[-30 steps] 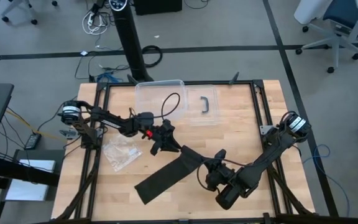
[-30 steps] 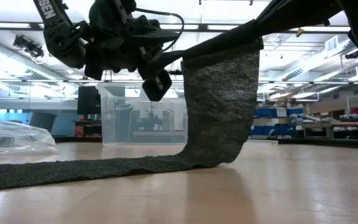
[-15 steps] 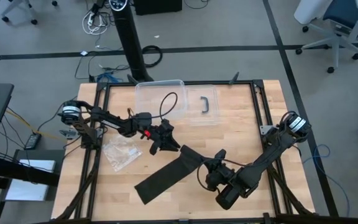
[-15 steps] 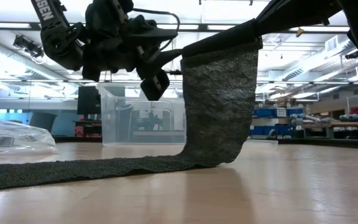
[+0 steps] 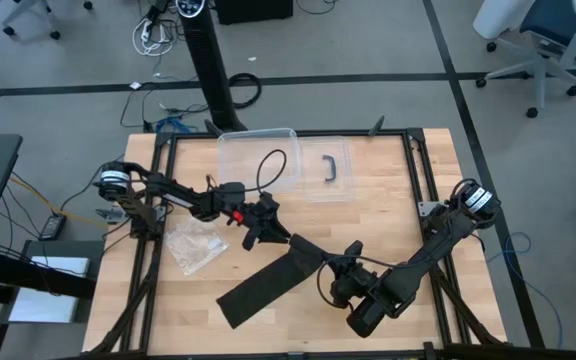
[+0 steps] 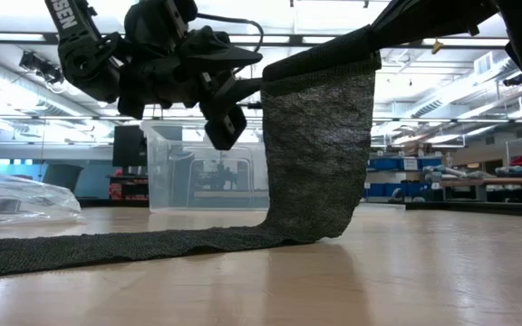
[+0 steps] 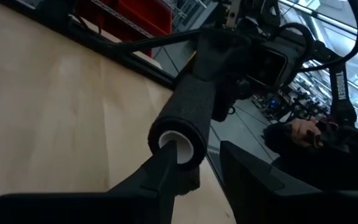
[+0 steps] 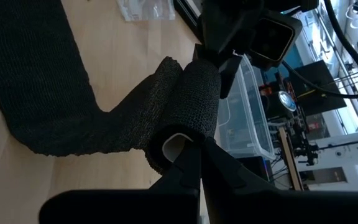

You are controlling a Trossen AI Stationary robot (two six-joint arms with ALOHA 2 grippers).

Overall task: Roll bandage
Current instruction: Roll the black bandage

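Observation:
The black bandage is partly wound into a roll (image 5: 303, 248) on a white core, held off the table between my two grippers. From the roll (image 6: 320, 59) a length hangs down (image 6: 315, 154). Its lower part (image 5: 253, 290) lies flat on the wood, running toward the table's near left. My left gripper (image 5: 273, 232) is open at the roll's left end (image 7: 178, 144). My right gripper (image 5: 336, 262) is shut on the roll's right end (image 8: 176, 144). My left gripper has one fingertip (image 7: 168, 158) at the open mouth of the white core (image 7: 179, 148), coming level from the table's left, along the roll's axis. Its other finger (image 7: 244, 165) stands outside the roll, with a gap. The roll is clear of the table. My right gripper pinches the rim of the roll's right end (image 8: 188, 138) beside the white core, its fingers (image 8: 188, 165) close together. It comes from the table's right, along the roll's axis. The roll is lifted clear, and the loose length hangs below it to the table.
A clear plastic box (image 5: 258, 160) stands at the table's far middle, with its lid with a black handle (image 5: 328, 168) beside it. A crinkly clear bag (image 5: 196, 245) lies left of the bandage, under my left arm. Bare wood lies near and right.
My left gripper has turned a little at the roll's left end. The roll stays lifted, and the hanging length has shifted slightly.

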